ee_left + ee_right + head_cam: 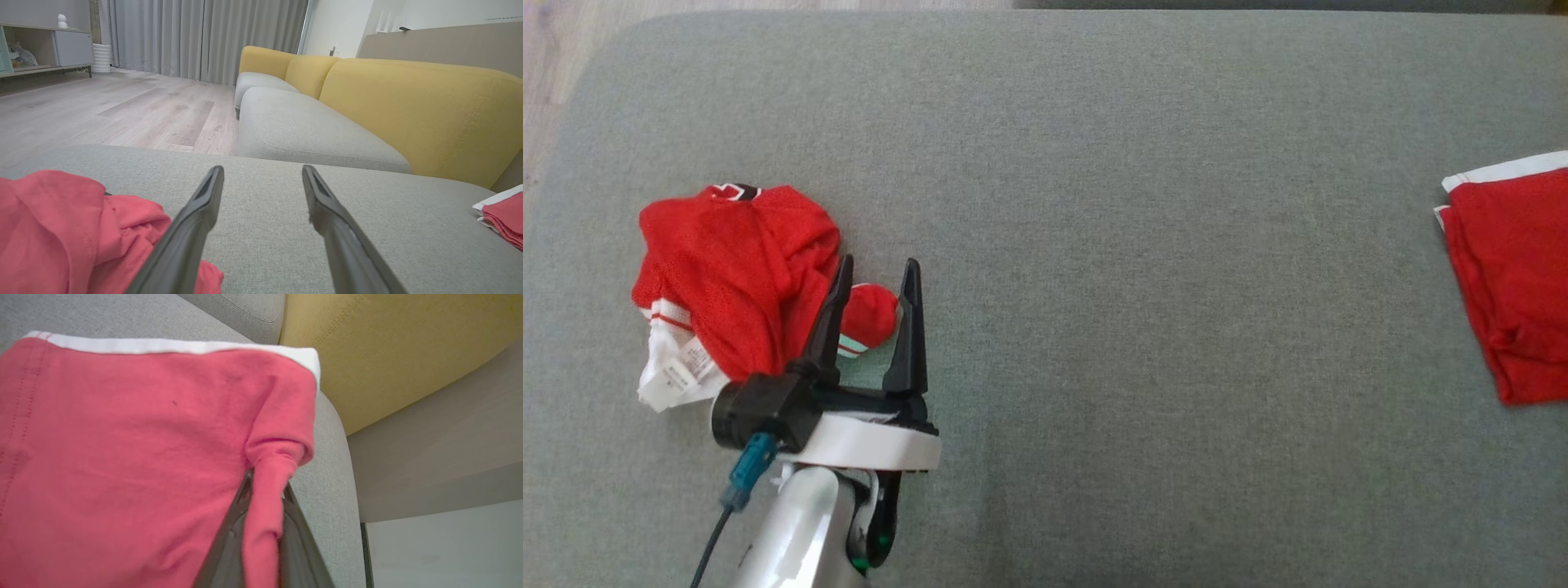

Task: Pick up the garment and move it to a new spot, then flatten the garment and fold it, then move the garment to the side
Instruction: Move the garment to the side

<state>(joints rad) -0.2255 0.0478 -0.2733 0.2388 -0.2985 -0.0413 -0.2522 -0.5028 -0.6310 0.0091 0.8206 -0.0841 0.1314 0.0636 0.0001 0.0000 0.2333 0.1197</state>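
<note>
Left gripper (879,263) is wide open and holds nothing, sitting at the 4 o'clock edge of the crumpled red garment (739,269), which lies at 9 o'clock on the grey cushion (1135,245). Right gripper (267,482) is pinched onto a fold of the folded red garment (1515,278) at 3 o'clock.

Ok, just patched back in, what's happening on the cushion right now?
The right end effector is shut on a bunched corner of the folded red garment, which lies at the right edge of the grey cushion. The left end effector stands open right beside the crumpled red garment on the left, gripping nothing. So one piece looks folded and set to the side, and the other is not yet picked up.
</note>
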